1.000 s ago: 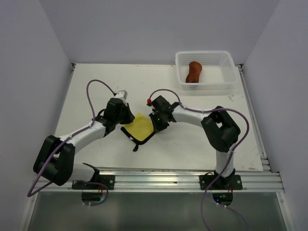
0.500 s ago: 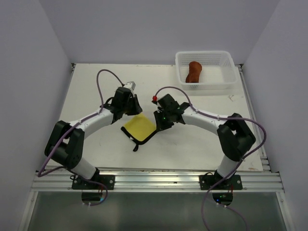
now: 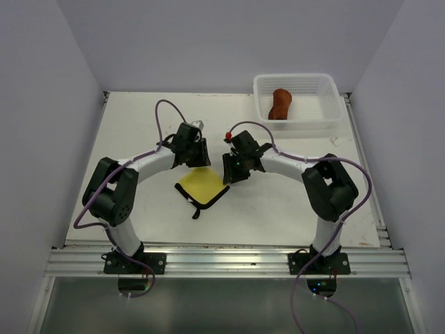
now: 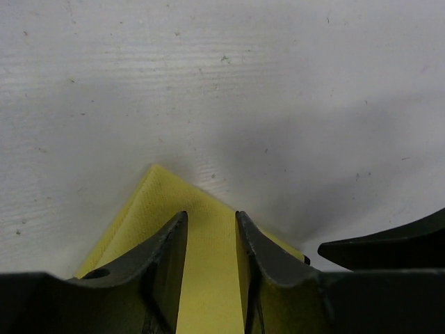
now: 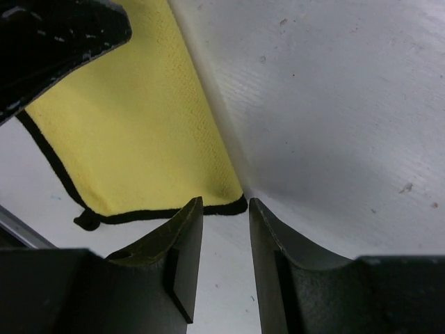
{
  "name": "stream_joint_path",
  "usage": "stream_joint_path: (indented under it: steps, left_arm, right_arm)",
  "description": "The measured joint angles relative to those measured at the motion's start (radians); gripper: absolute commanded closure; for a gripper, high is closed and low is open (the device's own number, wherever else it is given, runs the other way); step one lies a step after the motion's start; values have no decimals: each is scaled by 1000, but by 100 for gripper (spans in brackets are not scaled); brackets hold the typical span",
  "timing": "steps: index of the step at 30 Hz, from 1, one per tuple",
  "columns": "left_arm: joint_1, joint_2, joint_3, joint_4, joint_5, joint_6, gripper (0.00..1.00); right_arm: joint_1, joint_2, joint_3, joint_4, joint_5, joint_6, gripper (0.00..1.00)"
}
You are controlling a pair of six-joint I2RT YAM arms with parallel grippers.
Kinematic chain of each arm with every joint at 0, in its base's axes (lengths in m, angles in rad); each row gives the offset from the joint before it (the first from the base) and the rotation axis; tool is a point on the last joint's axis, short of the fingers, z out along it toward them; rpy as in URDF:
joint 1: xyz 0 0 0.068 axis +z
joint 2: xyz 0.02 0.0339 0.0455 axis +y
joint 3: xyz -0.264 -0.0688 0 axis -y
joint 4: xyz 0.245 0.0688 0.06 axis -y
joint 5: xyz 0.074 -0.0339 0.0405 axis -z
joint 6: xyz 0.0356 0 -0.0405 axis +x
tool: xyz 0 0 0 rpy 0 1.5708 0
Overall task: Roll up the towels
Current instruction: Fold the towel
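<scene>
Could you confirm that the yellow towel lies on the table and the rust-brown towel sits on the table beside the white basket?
Not quite: the rust-brown towel lies inside the white basket, not beside it, as the top external view shows. The yellow towel does lie on the table.

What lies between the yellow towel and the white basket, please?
Top view: the right gripper and its cable, beside the yellow towel; then bare table up to the white basket.

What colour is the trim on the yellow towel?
Black trim, clearest in the right wrist view.
</scene>
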Motion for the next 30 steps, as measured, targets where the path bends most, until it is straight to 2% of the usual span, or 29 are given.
stream_joint_path:
  steps: [9,15,21,22,25,30]
  left_arm:
    - [-7,5,2,-30,-2,2,60]
    - [-7,5,8,-46,-7,2,59]
    - [-7,4,47,-76,-27,3,59]
    - [-7,3,53,-81,-29,3,59]
    - [-7,-2,63,-94,-36,3,58]
    - [-21,-19,63,-121,-62,7,57]
  right_arm:
    - [0,80,11,27,-3,2,62]
    - [0,82,-1,67,-8,5,66]
    - [0,61,-73,165,-47,31,79]
    - [1,54,-90,182,-53,38,85]
    - [8,28,-144,230,-56,60,92]
    - [85,-63,-262,290,33,119,100]
